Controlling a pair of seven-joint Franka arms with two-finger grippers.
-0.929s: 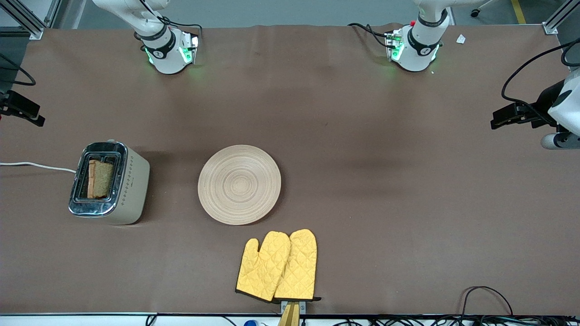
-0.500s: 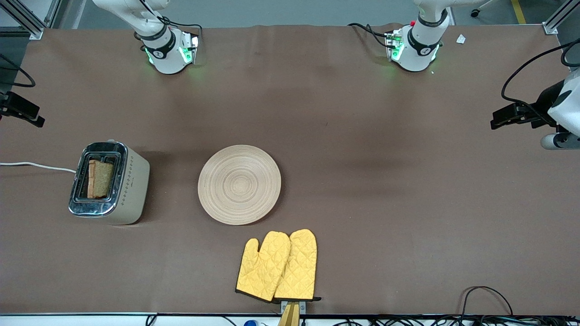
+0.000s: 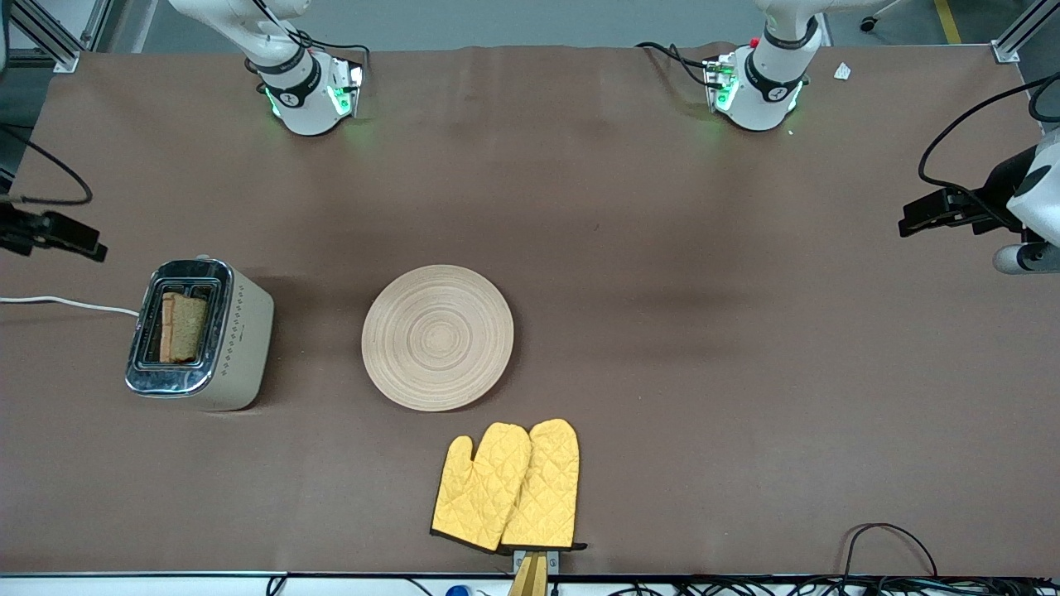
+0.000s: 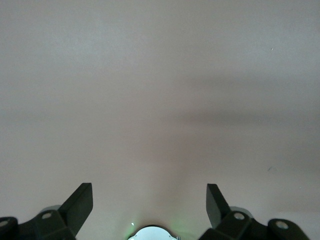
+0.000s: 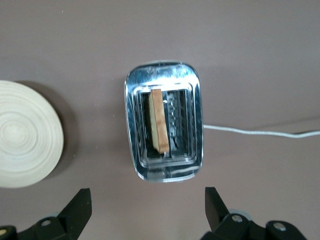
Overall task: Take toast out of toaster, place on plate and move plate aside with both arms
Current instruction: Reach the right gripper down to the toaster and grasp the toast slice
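One toast (image 3: 184,328) stands upright in the toaster (image 3: 199,334), near the right arm's end of the bench (image 3: 662,248), crust edge poking out of the slot. Right tool (image 5: 148,210) hangs directly over the toaster, fingers spread wide, not touching anything; in the right wrist view toast (image 5: 159,120) sits between the finger lines, well below them. Plate (image 3: 437,337) lies flat beside the toaster, toward bench centre, bare. Two yellow mitts (image 3: 507,486) lie nearer the front camera than the plate, at the bench's front edge. White cord (image 3: 66,304) runs from toaster off the bench end. Left tool (image 4: 150,207) is over bare bench by the left arm's end, also spread wide, holding nothing, well apart from plate & toast.
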